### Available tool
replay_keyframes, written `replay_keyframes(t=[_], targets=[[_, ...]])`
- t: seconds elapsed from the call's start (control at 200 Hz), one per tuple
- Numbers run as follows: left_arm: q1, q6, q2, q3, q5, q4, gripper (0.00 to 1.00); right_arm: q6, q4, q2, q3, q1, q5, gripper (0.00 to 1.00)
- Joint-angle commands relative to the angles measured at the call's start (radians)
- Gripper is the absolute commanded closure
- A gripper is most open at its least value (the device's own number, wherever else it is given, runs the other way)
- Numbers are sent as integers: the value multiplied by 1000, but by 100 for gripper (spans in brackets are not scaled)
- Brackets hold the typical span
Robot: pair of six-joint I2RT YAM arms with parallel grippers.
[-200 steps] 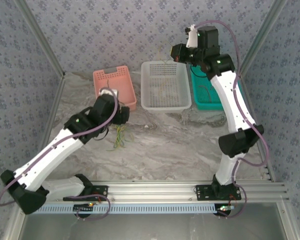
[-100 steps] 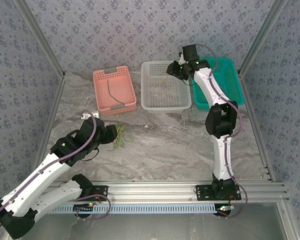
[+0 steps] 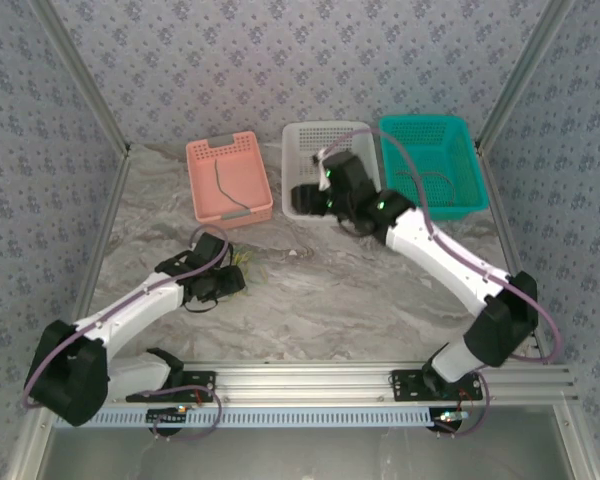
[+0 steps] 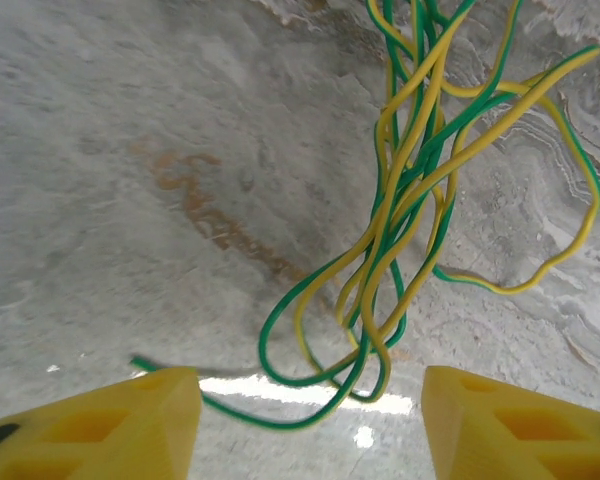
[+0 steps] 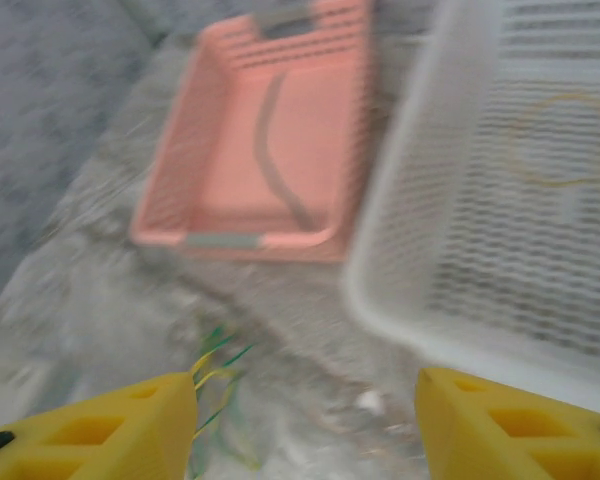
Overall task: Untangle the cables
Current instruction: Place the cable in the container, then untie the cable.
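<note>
1. Grey marble-patterned table (image 3: 360, 290): carries three plastic mesh baskets along its far edge, namely a pink basket (image 3: 248, 170), a white basket (image 3: 325, 128) and a teal basket (image 3: 435, 124)
2. Right gripper (image 3: 302, 197): hangs over the white basket's near-left corner, jaws apart, empty
3. Left gripper (image 4: 310, 425): low over the table, jaws apart, gripping nothing
4. Yellow-and-green cables (image 4: 400, 195): lie tangled on the table just ahead of the left gripper; one dark cable (image 3: 220, 185) lies in the pink basket
</note>
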Motion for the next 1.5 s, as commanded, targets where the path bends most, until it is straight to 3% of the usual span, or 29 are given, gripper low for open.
replay_keyframes(t=[0.0,0.22,0.495,0.605,0.65,0.7,0.824,0.984,1.129,1.494], targets=[[9,21,43,-14,39,118,48,-51,150,125,-136,88,-71,41],[12,36,101,-57,-17,182,61,-72,173,384,-57,196,-124,45],[12,50,128,-65,-2,222,80,-36,178,545,50,191,-124,50],[11,52,122,-65,-1,220,92,-13,195,586,88,189,-133,65],[12,50,117,-64,-12,208,100,-3,197,600,100,186,-135,78],[17,45,106,-62,-29,192,100,11,196,602,96,185,-122,97],[60,45,68,-61,-51,143,100,42,241,489,-41,178,-52,100],[140,62,31,-60,-35,109,100,73,249,235,-310,139,38,100],[165,69,37,-47,-27,97,100,97,243,-4,-506,67,33,100],[167,70,51,-16,-40,80,100,59,10,-436,-626,-117,-1,100]])
